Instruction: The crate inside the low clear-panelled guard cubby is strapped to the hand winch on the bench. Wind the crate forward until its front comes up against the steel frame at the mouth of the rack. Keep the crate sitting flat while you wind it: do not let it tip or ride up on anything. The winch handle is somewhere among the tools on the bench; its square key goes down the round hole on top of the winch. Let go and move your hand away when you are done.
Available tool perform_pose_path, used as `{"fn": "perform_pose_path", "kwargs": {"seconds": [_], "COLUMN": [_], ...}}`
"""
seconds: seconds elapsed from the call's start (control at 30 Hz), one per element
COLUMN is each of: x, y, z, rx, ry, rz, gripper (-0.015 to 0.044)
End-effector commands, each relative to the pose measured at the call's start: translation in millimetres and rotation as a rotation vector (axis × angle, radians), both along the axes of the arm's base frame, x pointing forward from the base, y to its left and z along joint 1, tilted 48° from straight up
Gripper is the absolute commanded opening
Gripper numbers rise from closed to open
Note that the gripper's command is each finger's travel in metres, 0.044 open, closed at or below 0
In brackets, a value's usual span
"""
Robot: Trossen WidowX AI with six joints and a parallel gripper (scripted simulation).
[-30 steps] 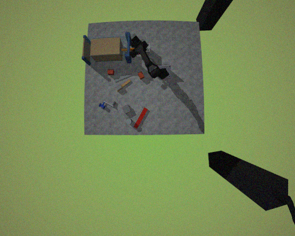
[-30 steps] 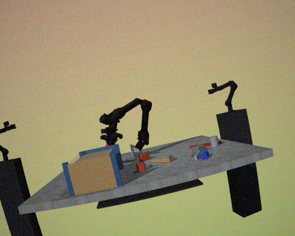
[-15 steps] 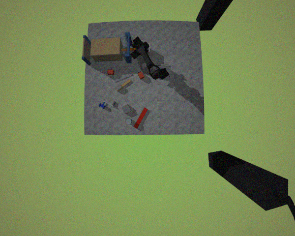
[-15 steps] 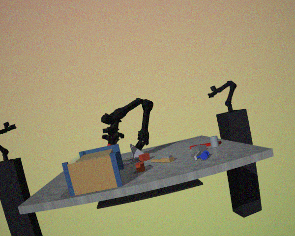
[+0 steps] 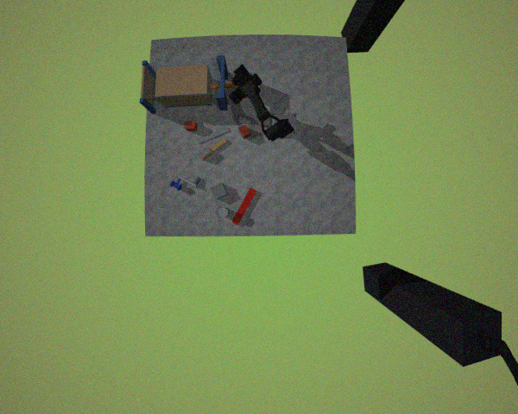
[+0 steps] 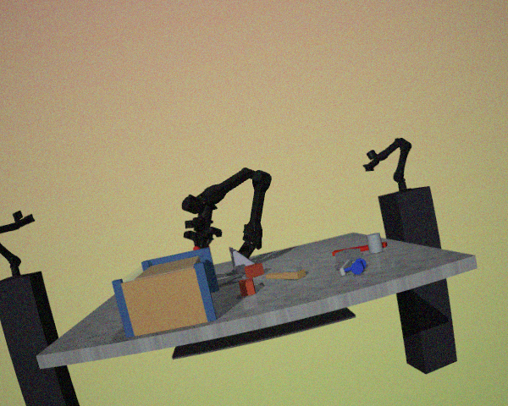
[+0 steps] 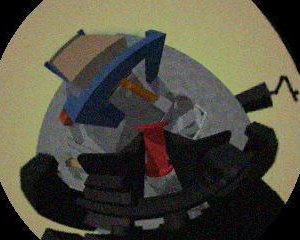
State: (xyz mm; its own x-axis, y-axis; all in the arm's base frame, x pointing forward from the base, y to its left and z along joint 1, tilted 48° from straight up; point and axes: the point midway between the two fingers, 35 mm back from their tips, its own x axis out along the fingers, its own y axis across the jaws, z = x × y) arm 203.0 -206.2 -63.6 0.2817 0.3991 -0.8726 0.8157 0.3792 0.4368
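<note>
The tan crate (image 5: 180, 83) sits flat on the grey worktop (image 5: 294, 200), framed by blue posts, and everything else is easiest placed from it. At its front end stands the blue frame (image 5: 222, 82), and an orange strap (image 5: 214, 85) runs out from the crate through that frame. Just beyond the frame, the black gripper (image 6: 200, 238) points straight down with its fingers clamped on the red winch handle (image 7: 153, 150), which stands upright between them. The winch itself is hidden under the gripper. Beside the crate's long side lie two small red blocks (image 5: 190, 125), then a yellow-tan bar (image 5: 215, 149). Well away from the crate are a blue-knobbed tool (image 5: 175, 184), a grey cylinder (image 6: 374, 243) and a long red bar (image 5: 244, 205).
</note>
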Motion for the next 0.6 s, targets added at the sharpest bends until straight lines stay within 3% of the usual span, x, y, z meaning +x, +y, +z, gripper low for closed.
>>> {"fn": "perform_pose_path", "kwargs": {"seconds": [0.0, 0.57], "x": [-12.1, -32.2], "y": [7.4, 12.3], "z": [1.9, 6.2], "rx": [0.016, 0.016], "ry": [0.021, 0.023], "rz": [0.0, 0.0], "gripper": [0.0, 0.0]}}
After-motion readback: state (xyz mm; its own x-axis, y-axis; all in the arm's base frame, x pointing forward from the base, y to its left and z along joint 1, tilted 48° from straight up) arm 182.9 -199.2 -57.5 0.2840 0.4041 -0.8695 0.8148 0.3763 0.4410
